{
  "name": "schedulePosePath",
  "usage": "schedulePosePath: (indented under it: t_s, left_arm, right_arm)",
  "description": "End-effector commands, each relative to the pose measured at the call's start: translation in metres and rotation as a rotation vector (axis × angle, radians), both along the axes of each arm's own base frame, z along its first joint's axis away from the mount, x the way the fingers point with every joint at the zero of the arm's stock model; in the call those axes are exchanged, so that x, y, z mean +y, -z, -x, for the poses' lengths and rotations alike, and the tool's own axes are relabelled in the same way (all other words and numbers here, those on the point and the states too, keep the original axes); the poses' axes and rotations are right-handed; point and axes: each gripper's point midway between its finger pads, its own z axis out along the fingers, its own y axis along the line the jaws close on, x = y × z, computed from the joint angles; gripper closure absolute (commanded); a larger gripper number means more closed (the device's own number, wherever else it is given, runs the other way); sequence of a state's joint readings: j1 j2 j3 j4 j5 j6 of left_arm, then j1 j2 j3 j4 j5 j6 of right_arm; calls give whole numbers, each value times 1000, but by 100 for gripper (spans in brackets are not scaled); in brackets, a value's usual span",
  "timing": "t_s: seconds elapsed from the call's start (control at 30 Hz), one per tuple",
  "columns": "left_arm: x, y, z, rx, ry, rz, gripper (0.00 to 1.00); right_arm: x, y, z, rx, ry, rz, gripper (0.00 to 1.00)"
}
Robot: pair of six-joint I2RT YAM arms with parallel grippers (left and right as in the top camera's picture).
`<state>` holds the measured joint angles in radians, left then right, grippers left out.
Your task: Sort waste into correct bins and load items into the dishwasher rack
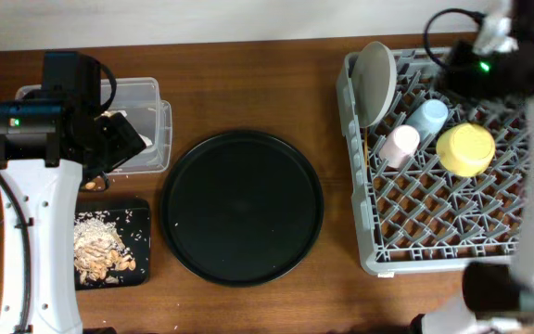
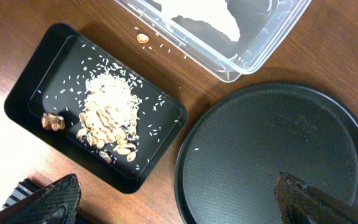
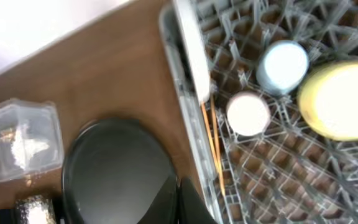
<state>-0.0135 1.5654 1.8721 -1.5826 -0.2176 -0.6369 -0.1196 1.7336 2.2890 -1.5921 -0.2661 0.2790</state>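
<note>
on the brown table (image 1: 248,83), left tool (image 2: 176,198) gapes apart, right tool (image 3: 178,202) pinched together.

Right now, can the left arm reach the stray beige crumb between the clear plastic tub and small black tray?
Probably yes: the left pincer hangs open and empty above, and the stray beige crumb lies uncovered, though the clear plastic tub and small black tray crowd it.
</note>
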Motion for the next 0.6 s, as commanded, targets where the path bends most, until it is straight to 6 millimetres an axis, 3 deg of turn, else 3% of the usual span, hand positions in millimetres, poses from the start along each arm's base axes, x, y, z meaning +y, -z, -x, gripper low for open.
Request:
schedulePosePath:
  t_s: [0.0, 0.17, 0.33, 0.5, 0.53, 0.57]
  left_arm:
    - [2, 0, -1, 0, -3, -7, 1]
    - [2, 0, -1, 0, -3, -7, 1]
    - [2, 0, -1, 0, -3, -7, 1]
    - [2, 0, -1, 0, -3, -7, 1]
    - [2, 0, -1, 0, -3, -7, 1]
    - [2, 0, -1, 0, -3, -7, 1]
  right_arm:
    - [3, -24, 55, -27, -59, 93, 96]
    - [27, -22, 108, -36, -134, 102, 96]
    - [46, 12, 157, 0, -200, 86, 96]
    - [47, 52, 179, -14, -183, 71, 89]
    - [46, 63, 184, 3, -167, 60, 75]
    - [46, 74, 187, 20, -154, 53, 1]
